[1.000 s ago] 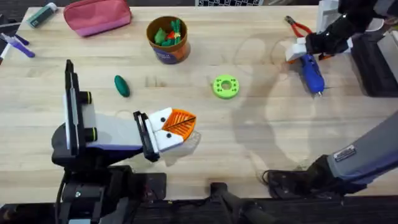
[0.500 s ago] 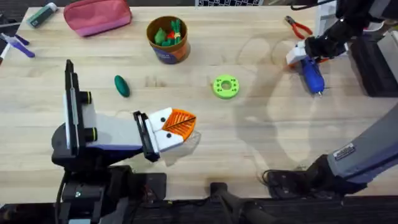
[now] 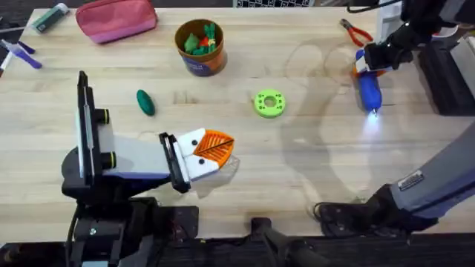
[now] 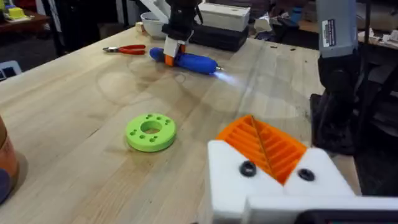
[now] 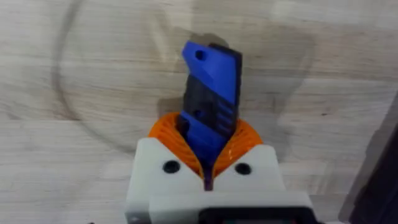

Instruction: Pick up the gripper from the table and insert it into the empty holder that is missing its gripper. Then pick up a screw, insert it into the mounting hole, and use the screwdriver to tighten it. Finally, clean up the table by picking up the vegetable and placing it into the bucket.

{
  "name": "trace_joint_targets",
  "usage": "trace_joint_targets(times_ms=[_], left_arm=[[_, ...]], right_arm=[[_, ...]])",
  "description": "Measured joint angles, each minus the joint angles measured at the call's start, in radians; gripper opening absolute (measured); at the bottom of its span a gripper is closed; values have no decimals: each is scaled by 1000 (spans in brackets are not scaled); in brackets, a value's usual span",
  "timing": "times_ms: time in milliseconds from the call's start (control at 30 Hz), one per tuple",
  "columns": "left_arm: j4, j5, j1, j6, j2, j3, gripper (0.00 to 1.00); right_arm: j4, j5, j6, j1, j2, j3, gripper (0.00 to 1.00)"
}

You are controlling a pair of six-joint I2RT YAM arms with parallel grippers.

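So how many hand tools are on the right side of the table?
2: a bright blue pen-shaped screwdriver, held in the right hand, and red-handled pliers lying just beyond it near the far edge.

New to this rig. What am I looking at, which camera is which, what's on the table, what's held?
Two robot arms work at a wooden table. One camera looks down from above; each wrist carries another. The right hand is shut on the blue screwdriver, whose tip glows. The left hand, with orange ribbed pads, rests shut near the table's front and holds nothing. Also on the table: a dark green vegetable, an orange bucket, a green ring disc, red pliers and a pink pouch.
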Motion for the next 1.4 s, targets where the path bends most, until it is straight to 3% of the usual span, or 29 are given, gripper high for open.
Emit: trace_joint_targets(times_ms=[333, 600, 1100, 1400], left_arm=[[0, 0, 0, 0, 0, 0, 7], [0, 0, 0, 0, 0, 0, 7], [0, 0, 0, 0, 0, 0, 6], [0, 0, 0, 0, 0, 0, 6]], right_arm=[[-7, 1, -8, 12, 0, 2, 26], [-35, -6, 10, 108, -48, 7, 26], [-43, -208, 207, 288, -500, 19, 26], [-49, -248, 353, 410, -761, 19, 26]])
